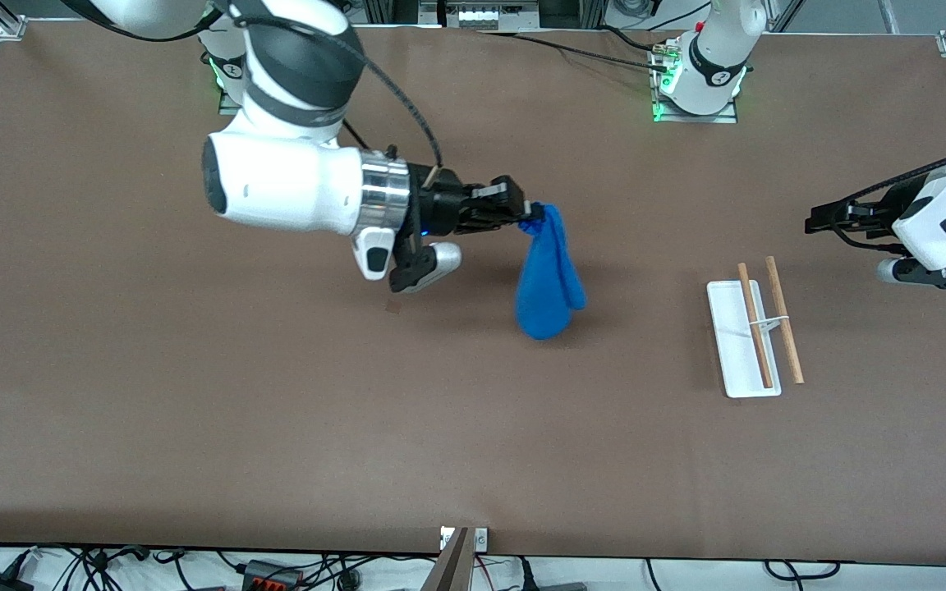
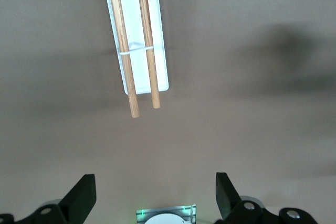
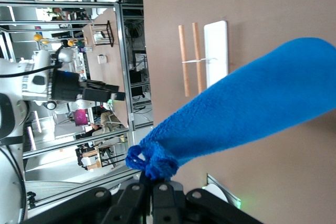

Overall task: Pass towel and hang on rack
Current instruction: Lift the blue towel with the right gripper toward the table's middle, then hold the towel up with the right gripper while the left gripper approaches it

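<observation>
**Towel held in the air, rack near the left arm's end**

The right gripper point(image 1: 526, 215) is up over the middle of the table point(image 1: 112, 394), and its fingers are closed on the top corner of the towel point(image 1: 551, 283); the towel hangs straight down from the fingertips as a long blue bundle, and its lower end is well clear of the table surface; in the right wrist view the towel point(image 3: 241, 119) starts directly at the closed fingers and spreads wider away from them.

The rack point(image 1: 742, 341) stands on the table toward the left arm's end, well apart from the towel and about halfway between the edge at the robots' bases and the edge at the front camera; its two wooden rods lie parallel above the white base.

The left gripper point(image 1: 819, 222) waits in the air near the edge at the left arm's end, close to the rack; its fingers are spread open and hold nothing; the left wrist view shows the rack point(image 2: 137, 40) between the two open fingertips point(image 2: 81, 195).
</observation>
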`<state>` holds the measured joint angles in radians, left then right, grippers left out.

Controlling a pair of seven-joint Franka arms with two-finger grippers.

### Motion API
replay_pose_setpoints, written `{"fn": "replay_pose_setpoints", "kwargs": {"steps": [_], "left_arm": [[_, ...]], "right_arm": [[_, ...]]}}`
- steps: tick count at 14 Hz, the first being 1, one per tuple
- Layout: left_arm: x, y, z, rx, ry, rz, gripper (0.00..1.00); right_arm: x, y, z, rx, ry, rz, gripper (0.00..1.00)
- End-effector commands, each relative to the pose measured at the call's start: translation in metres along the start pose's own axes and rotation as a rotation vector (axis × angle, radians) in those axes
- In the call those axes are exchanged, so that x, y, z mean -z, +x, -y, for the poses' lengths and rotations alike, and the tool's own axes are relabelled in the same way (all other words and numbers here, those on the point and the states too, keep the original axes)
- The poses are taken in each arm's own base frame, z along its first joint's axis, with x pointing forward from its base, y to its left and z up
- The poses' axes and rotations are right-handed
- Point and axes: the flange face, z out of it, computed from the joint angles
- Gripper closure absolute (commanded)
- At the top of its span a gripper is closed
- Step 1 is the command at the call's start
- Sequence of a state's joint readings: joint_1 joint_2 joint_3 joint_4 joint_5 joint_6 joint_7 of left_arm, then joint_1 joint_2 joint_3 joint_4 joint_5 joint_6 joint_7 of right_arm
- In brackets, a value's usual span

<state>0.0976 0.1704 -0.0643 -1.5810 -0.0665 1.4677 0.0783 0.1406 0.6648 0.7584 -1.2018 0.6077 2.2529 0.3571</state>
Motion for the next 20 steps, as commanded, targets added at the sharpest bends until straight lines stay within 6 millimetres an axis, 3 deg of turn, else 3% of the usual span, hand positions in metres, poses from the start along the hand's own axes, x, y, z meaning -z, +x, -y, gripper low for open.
{"fn": "replay_pose_setpoints", "kwargs": {"steps": [1,3,5,7,11,12,14,17,20], "left_arm": [[-0.007,0.008,-0.007,-0.037,-0.002,0.042,0.00],[-0.020,0.017,-0.014,-0.133,-0.075,0.055,0.00],[-0.031,0.032,-0.028,-0.424,-0.086,-0.001,0.00],[-0.056,0.051,-0.031,-0.646,-0.096,0.003,0.00],[-0.109,0.069,-0.066,-1.030,-0.146,0.000,0.00],[-0.117,0.070,-0.071,-1.064,-0.168,-0.016,0.00],[-0.154,0.072,-0.093,-1.190,-0.178,-0.077,0.00],[-0.188,0.070,-0.101,-1.310,-0.365,-0.235,0.00],[-0.230,0.081,-0.097,-1.405,-0.563,-0.391,0.01]], "right_arm": [[-0.015,-0.006,0.014,-0.021,0.064,-0.013,1.00],[-0.024,-0.012,0.021,-0.016,0.078,-0.035,1.00],[-0.027,-0.015,0.023,-0.018,0.079,-0.040,1.00],[-0.028,-0.015,0.022,-0.019,0.078,-0.039,1.00],[-0.029,-0.014,0.021,-0.016,0.073,-0.047,1.00],[-0.029,-0.013,0.021,-0.018,0.077,-0.057,1.00],[-0.032,-0.015,0.021,-0.013,0.075,-0.057,1.00],[-0.031,-0.015,0.021,-0.011,0.075,-0.059,1.00],[-0.031,-0.015,0.021,-0.006,0.074,-0.059,1.00]]}}
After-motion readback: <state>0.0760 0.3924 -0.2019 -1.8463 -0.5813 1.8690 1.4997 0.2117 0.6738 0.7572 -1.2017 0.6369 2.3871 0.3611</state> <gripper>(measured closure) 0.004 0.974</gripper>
